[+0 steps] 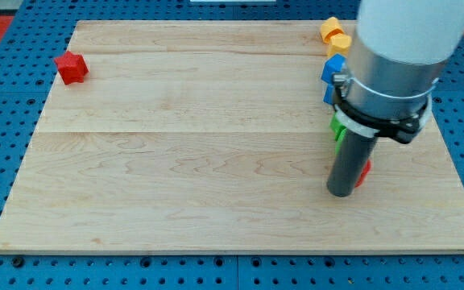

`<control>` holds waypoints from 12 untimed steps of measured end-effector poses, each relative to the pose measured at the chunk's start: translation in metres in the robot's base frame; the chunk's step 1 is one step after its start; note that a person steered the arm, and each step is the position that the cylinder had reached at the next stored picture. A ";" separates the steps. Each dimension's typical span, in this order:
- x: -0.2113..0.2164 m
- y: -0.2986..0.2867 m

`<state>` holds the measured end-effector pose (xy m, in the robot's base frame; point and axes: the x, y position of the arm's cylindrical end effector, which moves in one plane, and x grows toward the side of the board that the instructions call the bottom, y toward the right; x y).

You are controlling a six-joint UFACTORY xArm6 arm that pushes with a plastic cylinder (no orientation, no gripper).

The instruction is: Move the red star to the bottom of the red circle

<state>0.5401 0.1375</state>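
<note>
The red star lies near the board's top left corner, far from everything else. My tip rests on the board at the right side. A small red piece, probably the red circle, shows just to the right of the rod, touching or almost touching it; most of it is hidden by the rod. The red star is far to the left of my tip and higher in the view.
A green block sits just above my tip, partly hidden by the arm. A blue block and a yellow block lie above it near the top right edge. The wooden board rests on a blue pegboard.
</note>
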 end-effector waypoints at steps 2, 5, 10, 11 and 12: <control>-0.072 -0.182; -0.323 -0.377; -0.177 -0.336; -0.119 -0.280; -0.082 -0.238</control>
<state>0.4578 -0.1000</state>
